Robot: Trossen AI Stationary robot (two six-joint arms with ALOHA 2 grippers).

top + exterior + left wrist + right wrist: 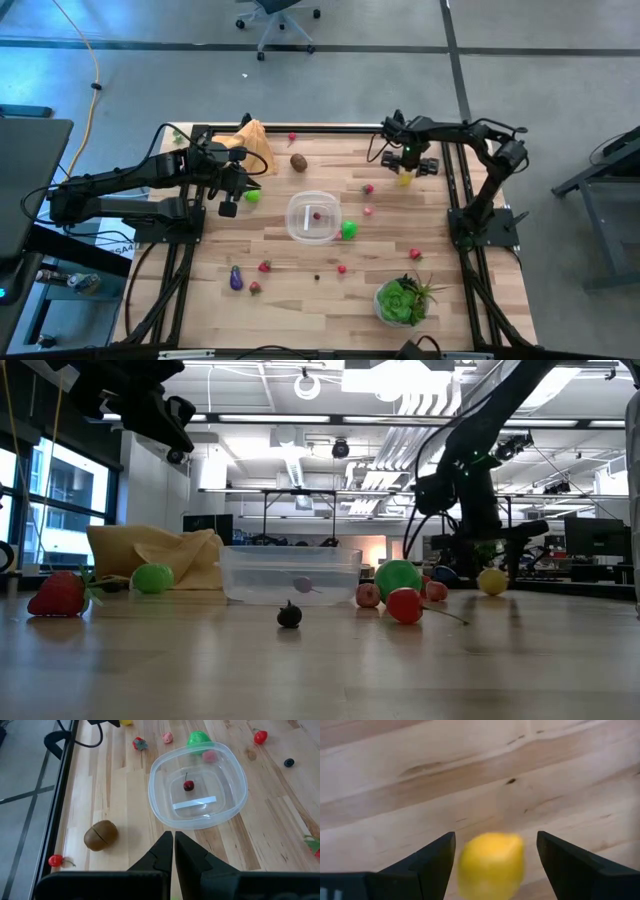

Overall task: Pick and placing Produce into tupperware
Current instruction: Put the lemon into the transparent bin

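Landmark: the clear tupperware (313, 216), mid-table.

Left gripper (228, 208) hangs left of the tupperware, above the table, fingers pinched narrow w/ nothing between them (left wrist view shows the tips nearly touching). A green lime (252, 196) sits just beside it, b/w gripper and tub. Kiwi (298, 162) lies behind-left of the tub, near the orange-tan cloth (252, 146). Eggplant (236, 278) and a strawberry (265, 266) are front-left.

Inside the tub: one cherry (188, 785) only, so I'd judge the task barely started. A 2nd lime (348, 229) is just beside the tub's right wall.

Right gripper (495, 855) is well right and behind the tub, fingers spread wide w/ the yellow lemon (404, 180) b/w them, not yet gripped.

Risks, as I judge them:
- Lemon is rounded and smooth; closing off-centre could squirt it out or roll it toward the table edge.
- Tub looks light; a bump on its rim during a drop could slide it or tip it.
- Both arms heading to the tub at once could clash.

Hard to tell: whether the lemon rests on the table or the fingers already touch it; lemon blurred in right wrist view. Low view shows the left gripper tips. The small dark berry (289, 615) can't be ID'd.
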